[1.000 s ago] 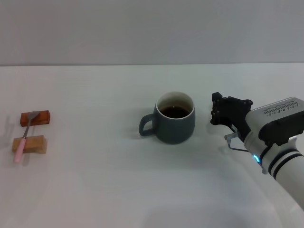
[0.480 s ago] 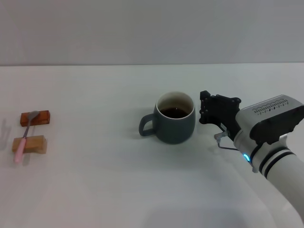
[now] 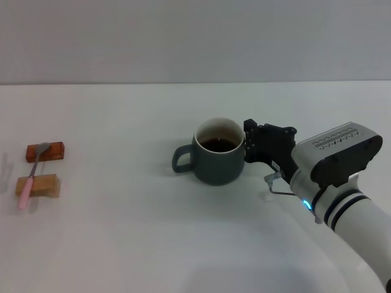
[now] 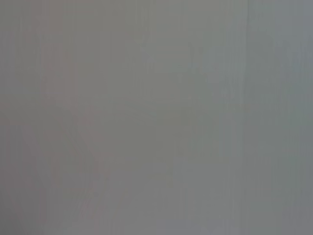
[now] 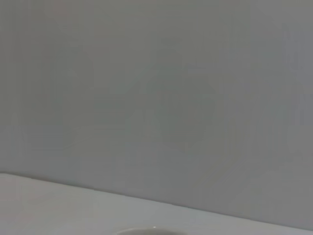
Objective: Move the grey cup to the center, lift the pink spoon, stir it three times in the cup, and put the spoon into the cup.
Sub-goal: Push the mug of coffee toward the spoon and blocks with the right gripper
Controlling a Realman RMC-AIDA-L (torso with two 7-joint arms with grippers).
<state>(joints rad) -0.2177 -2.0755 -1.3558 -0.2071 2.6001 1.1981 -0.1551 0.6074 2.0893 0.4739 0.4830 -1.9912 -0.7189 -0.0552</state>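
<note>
The grey cup (image 3: pixel 215 163) stands near the middle of the white table (image 3: pixel 122 244) in the head view, with dark liquid inside and its handle pointing to the robot's left. My right gripper (image 3: pixel 258 144) is pressed against the cup's right side at rim height. A thin arc of the cup's rim (image 5: pixel 151 230) shows at the bottom edge of the right wrist view. The pink spoon (image 3: pixel 33 174) lies far to the left, apart from both, its metal bowl on a reddish-brown block (image 3: pixel 54 151) and its pink handle across a light wooden block (image 3: pixel 46 185). My left arm is out of view.
A plain grey wall (image 3: pixel 195 36) rises behind the table's far edge. The left wrist view holds only flat grey. My right arm (image 3: pixel 348 207) reaches in from the lower right corner.
My right gripper has moved left, met the cup's right side and slid the cup a short way left. The spoon and blocks have not moved.
</note>
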